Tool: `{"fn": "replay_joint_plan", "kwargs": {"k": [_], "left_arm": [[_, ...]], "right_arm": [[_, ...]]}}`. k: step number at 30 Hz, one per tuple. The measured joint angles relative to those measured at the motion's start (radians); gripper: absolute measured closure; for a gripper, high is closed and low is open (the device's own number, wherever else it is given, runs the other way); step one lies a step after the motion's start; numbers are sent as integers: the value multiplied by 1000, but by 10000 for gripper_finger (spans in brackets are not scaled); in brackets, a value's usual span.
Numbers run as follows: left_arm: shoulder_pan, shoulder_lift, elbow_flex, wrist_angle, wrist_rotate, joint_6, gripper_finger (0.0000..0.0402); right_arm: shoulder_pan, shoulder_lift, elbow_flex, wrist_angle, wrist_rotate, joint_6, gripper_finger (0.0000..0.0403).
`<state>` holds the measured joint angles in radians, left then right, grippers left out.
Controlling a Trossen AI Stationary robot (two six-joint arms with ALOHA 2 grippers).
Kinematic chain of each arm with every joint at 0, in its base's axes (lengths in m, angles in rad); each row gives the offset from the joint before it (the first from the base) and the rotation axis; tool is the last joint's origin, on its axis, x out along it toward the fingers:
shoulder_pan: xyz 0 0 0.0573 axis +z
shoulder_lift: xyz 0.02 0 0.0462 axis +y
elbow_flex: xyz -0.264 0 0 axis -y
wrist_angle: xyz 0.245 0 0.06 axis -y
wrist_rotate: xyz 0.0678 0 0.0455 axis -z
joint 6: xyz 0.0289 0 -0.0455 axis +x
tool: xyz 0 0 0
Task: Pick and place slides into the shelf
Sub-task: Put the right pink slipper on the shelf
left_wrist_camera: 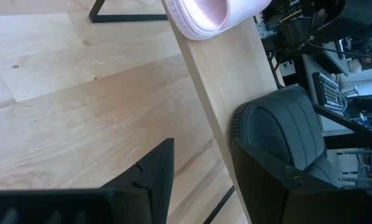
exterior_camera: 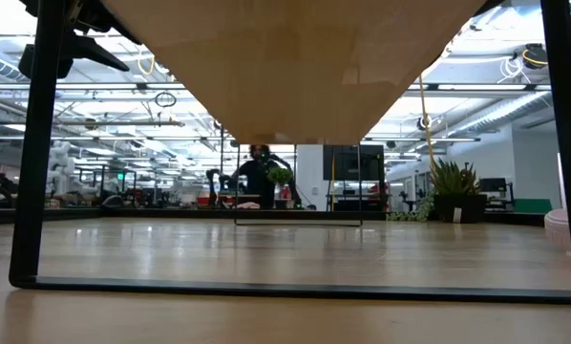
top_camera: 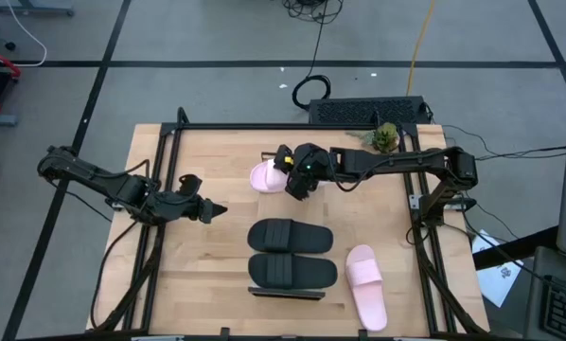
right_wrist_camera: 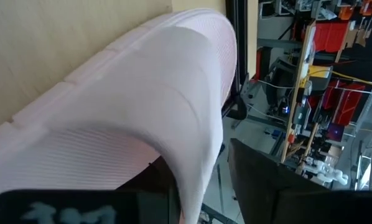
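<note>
The shelf (top_camera: 285, 294) lies mid-table, running from the near side to the far side; the low view looks under its board (exterior_camera: 295, 67). Two black slides (top_camera: 291, 236) (top_camera: 292, 271) lie side by side on its near half, soles down. My right gripper (top_camera: 285, 175) is shut on one pink slide (top_camera: 262, 176) over the shelf's far end. The other pink slide (top_camera: 366, 284) lies sole down on the table, right of the shelf. My left gripper (top_camera: 207, 201) hovers open left of the shelf, nothing between its fingers (left_wrist_camera: 155, 180). My right gripper has the pink slide by its strap (right_wrist_camera: 198, 155), close to where the strap meets the sole. One finger (right_wrist_camera: 164, 186) is under the strap and the other (right_wrist_camera: 273, 186) is outside it. The fingers come slanting down from the table's right. Whether the slide touches the shelf I cannot tell.
A small potted plant (top_camera: 385, 137) and a black keyboard-like unit (top_camera: 368, 111) sit at the table's far edge. Black frame rails (top_camera: 160, 189) run along both sides of the table. Bare tabletop (left_wrist_camera: 80, 93) lies between my left gripper and the shelf. A person (exterior_camera: 260, 172) shows far behind.
</note>
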<state>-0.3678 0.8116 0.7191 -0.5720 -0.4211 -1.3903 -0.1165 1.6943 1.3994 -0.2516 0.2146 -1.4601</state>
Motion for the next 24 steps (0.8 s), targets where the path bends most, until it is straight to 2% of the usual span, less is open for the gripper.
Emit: {"fn": "replay_joint_plan", "kwargs": {"k": [24], "left_arm": [[0, 0, 0, 0, 0, -1, 240]], "right_arm": [[14, -3, 2, -36, 44, 45, 291]]}}
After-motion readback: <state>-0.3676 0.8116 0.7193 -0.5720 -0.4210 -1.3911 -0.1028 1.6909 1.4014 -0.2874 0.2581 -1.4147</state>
